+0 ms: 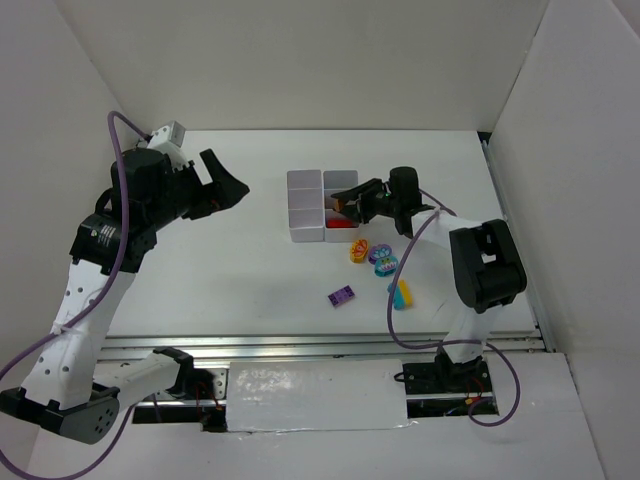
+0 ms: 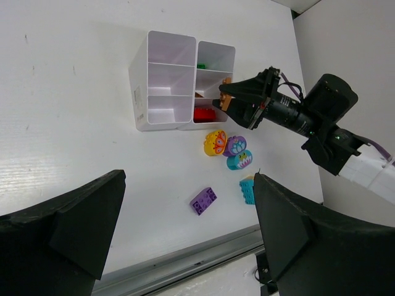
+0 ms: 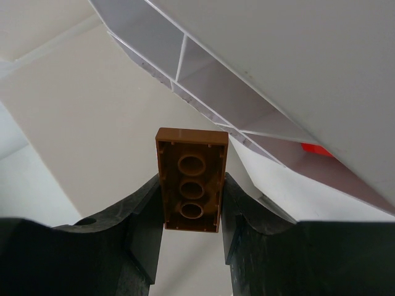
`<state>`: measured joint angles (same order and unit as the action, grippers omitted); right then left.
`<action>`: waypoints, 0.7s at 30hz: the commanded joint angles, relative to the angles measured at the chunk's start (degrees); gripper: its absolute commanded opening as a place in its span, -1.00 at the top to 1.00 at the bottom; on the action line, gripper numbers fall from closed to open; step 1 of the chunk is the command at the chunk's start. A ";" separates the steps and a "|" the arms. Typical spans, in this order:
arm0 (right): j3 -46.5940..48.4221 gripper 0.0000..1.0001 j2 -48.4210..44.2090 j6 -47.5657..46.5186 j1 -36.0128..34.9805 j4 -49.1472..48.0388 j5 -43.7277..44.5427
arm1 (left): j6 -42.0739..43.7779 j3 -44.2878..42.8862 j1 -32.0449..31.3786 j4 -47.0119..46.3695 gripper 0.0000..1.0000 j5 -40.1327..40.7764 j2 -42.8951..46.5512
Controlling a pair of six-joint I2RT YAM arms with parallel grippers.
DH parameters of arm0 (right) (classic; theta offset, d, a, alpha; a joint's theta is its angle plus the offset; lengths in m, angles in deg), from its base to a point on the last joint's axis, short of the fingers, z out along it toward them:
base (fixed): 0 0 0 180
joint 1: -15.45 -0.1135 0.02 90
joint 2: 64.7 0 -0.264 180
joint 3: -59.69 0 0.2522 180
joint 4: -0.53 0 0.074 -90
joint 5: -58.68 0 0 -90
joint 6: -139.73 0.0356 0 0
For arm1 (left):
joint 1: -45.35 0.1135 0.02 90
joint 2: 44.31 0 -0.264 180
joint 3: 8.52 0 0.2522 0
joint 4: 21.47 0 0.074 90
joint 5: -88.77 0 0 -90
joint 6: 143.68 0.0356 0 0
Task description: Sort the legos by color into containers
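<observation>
Top external: left arm (image 1: 100, 240) is raised and folded at the left side. The left hand (image 1: 228, 188) is up off the worktop (image 1: 250, 280), pointing toward the containers (image 1: 305, 207) but well apart from them. Left wrist view: its fingers (image 2: 86, 228) are spread wide, with nothing between them.

Right arm (image 1: 485, 265) reaches forward and left from its base, forearm low. The right hand (image 1: 352, 200) is over the right column of the containers, about the middle row. Right wrist view: both fingers are pinched onto the long sides of the brown brick (image 3: 191, 185). Its underside faces the camera and its far half sticks out past the fingertips. The container walls lie ahead of it, not touching.

Counts:
- Containers: two white blocks side by side with six compartments in all, two columns by three rows.
- In compartments: one red brick (image 2: 203, 114) in the near right, one green piece (image 2: 201, 65) in the far right. There is something dark in the middle right, behind the fingertips — can't tell what.
- Loose on the worktop: six, all near the containers on the right.
  - Three printed ones sit in a tight cluster just beside the blocks: yellow-orange lego (image 2: 215, 142), purple printed lego (image 2: 234, 145) and teal printed lego (image 2: 239, 160).
  - One teal-blue brick (image 2: 247, 190) with a yellow brick beside it, and one plain purple brick (image 2: 203, 200) apart from them, lie closer to the near edge.
- In the right hand: one.
</observation>
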<state>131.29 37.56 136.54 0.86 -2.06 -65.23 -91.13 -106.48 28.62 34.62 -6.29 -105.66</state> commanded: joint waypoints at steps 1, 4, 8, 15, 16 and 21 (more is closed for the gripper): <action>2.53 0.66 0.84 0.91 0.44 -3.24 -0.81 | 1.42 -0.61 0.21 -2.42 -0.94 -1.36 0.08; 2.63 0.50 1.10 1.08 0.53 -2.98 -1.07 | 1.42 -0.52 0.21 -2.51 -0.94 -1.09 -0.01; 2.36 0.42 0.93 1.00 0.44 -2.80 -0.72 | 1.33 -0.08 0.30 -2.69 -0.94 -0.65 0.43; 2.19 0.24 1.54 1.17 0.70 -2.71 -0.89 | 1.33 0.27 0.30 -2.78 -0.94 -0.30 0.61; 2.10 0.24 1.63 1.26 0.70 -2.97 -0.89 | 1.33 0.27 0.30 -2.69 -0.94 -0.21 0.52; 2.19 0.19 1.45 0.91 0.79 -2.45 -0.80 | 1.24 0.18 0.38 -2.43 -0.94 -0.21 0.17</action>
<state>131.58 38.92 137.30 1.23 -2.83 -65.60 -91.13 -106.24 28.66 34.22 -6.42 -105.70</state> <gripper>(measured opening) 0.441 0.971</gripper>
